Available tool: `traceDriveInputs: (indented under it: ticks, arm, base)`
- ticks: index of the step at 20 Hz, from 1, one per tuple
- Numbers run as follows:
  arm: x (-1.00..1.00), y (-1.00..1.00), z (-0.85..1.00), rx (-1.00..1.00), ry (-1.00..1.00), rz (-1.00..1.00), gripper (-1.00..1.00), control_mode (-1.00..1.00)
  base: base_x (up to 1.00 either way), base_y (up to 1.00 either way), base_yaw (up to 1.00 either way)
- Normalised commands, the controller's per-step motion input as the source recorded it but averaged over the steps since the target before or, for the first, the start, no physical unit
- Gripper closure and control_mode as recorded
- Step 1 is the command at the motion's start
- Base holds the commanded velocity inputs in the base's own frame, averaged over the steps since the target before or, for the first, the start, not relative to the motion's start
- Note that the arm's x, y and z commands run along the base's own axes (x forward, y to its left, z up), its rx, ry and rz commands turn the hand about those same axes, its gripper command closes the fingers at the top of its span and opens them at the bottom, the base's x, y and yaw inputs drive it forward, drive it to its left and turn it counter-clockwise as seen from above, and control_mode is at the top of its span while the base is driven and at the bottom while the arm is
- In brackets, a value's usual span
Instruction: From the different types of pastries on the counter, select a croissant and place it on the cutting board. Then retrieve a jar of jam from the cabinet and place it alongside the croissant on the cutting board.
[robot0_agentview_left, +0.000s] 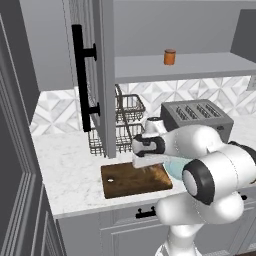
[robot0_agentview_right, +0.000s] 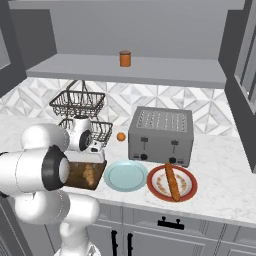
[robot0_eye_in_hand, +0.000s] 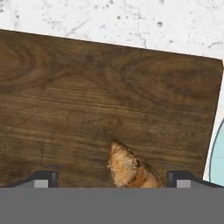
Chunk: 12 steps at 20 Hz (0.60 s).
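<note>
I see the croissant (robot0_eye_in_hand: 130, 168) lying on the cutting board (robot0_eye_in_hand: 87, 100) between my pincer (robot0_eye_in_hand: 113, 178) tips, which stand wide apart, gripping nothing. I count one croissant, one jar of jam (robot0_agentview_right: 125, 58) on the cabinet shelf (robot0_agentview_right: 150, 70), one stick pastry (robot0_agentview_right: 172, 181).

Kitchen. Marble counter (robot0_agentview_right: 225, 185) over grey drawers (robot0_agentview_right: 170, 230), tiled backsplash (robot0_agentview_right: 165, 97), open wall cabinet (robot0_agentview_left: 95, 75), toaster (robot0_agentview_right: 161, 136), wire basket (robot0_agentview_right: 80, 107), cutting board (robot0_agentview_left: 135, 180), and plates (robot0_agentview_right: 125, 176).

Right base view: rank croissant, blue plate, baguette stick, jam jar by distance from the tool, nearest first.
1. croissant, on the cutting board just below the open tool.
2. blue plate, to the board's right.
3. baguette stick, on the red-rimmed plate farther right.
4. jam jar, up on the cabinet shelf.
</note>
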Motion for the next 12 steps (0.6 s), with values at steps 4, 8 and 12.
traceDriveInputs:
  ticks: [4,8,12]
  arm:
    - [0.0,0.01,1.0,0.05,-0.24,0.0,-1.0,-1.0]
    - [0.0,0.0,1.0,0.03,-0.33,-0.05,-1.0,-1.0]
    - [-0.18,0.0,1.0,0.0,-0.54,-0.13,-1.0,-1.0]
  base:
    - [0.0,0.0,0.0]
    - [0.0,0.0,0.0]
    - [0.0,0.0,0.0]
